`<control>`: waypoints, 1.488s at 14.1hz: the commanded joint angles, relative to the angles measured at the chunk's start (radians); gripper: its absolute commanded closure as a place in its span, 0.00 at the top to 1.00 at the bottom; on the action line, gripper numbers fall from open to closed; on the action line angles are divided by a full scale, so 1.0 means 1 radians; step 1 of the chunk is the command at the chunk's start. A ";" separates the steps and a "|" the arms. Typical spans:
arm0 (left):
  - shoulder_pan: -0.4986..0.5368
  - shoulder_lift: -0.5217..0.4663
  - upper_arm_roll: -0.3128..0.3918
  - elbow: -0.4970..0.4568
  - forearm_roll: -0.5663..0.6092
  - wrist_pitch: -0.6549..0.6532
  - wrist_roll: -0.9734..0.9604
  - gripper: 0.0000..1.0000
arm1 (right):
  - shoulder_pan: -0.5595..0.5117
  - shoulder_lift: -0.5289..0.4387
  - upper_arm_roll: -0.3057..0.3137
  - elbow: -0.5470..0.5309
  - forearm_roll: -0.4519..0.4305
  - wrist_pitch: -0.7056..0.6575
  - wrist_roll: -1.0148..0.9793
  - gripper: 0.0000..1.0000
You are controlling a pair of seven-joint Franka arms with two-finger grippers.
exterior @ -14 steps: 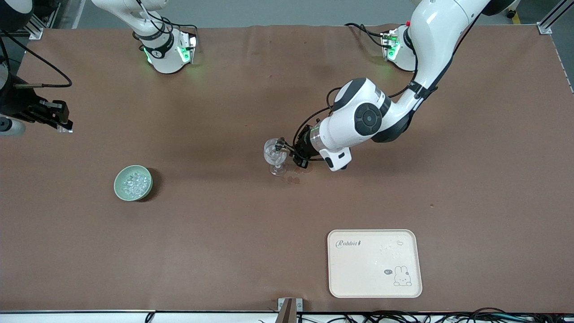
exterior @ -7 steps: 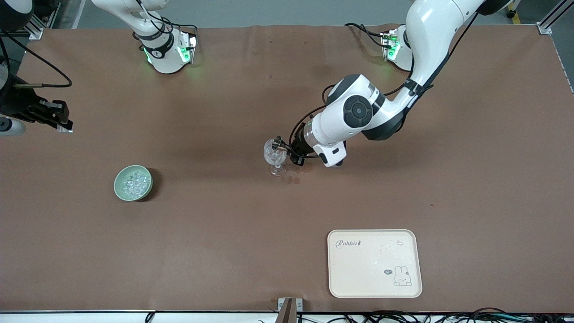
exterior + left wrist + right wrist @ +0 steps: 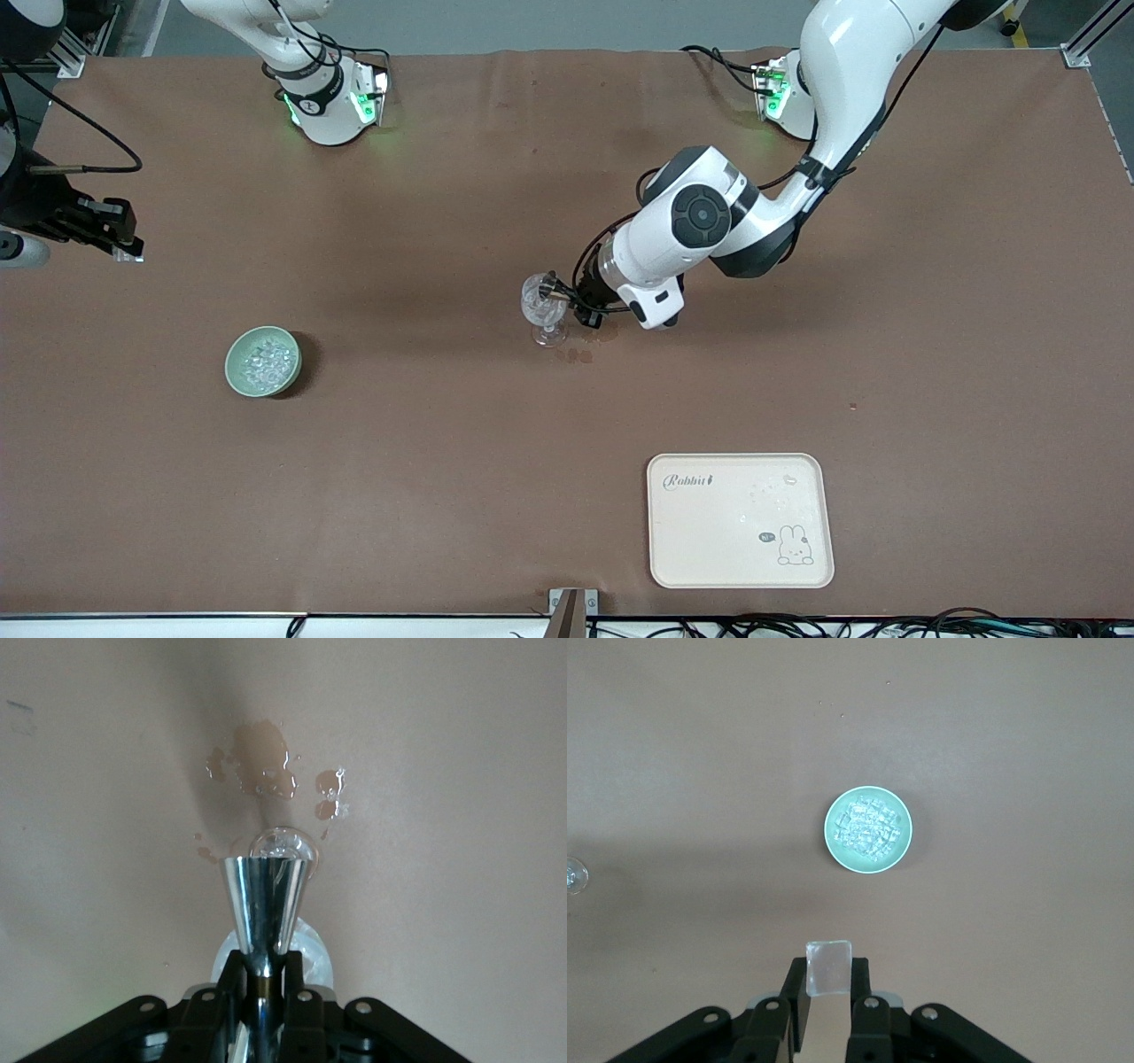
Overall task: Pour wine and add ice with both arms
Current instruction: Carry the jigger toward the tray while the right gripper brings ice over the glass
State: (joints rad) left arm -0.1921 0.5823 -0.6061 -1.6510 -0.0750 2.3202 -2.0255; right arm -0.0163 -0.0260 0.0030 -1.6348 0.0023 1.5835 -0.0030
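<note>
A clear stemmed glass (image 3: 543, 303) stands mid-table. My left gripper (image 3: 570, 301) is beside its cup, shut on the stem of a shiny metal cone-shaped jigger (image 3: 266, 895). The jigger's wide end reaches over the glass (image 3: 282, 843). Ice (image 3: 263, 360) fills a pale green bowl (image 3: 868, 829) toward the right arm's end of the table. My right gripper (image 3: 127, 248) hangs above that end of the table, well apart from the bowl. It is shut on a clear ice cube. No wine can be made out.
Wet brownish patches (image 3: 264, 762) lie on the brown table cover beside the glass's foot (image 3: 578, 354). A cream rabbit tray (image 3: 740, 520) sits near the front edge, toward the left arm's end. Both arm bases (image 3: 332, 97) stand along the back edge.
The left arm's elbow and wrist have shifted a little toward the right arm's end and the bases, while the jigger stays at the glass. The right arm has not moved.
</note>
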 commanded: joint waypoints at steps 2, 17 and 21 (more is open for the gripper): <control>0.005 0.013 -0.007 0.017 0.006 -0.010 -0.013 0.00 | -0.014 -0.005 0.008 0.003 0.010 -0.002 -0.011 0.04; 0.184 0.054 -0.006 0.146 -0.581 -0.177 0.421 0.00 | 0.174 -0.003 0.015 0.006 0.011 0.006 0.236 0.01; 0.288 0.137 -0.006 0.237 -0.708 -0.203 0.513 0.00 | 0.350 0.072 0.015 0.010 0.010 0.126 0.481 0.01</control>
State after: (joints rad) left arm 0.0521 0.6576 -0.6017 -1.4833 -0.7169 2.1476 -1.5698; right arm 0.2562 -0.0052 0.0287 -1.6351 0.0138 1.6583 0.3704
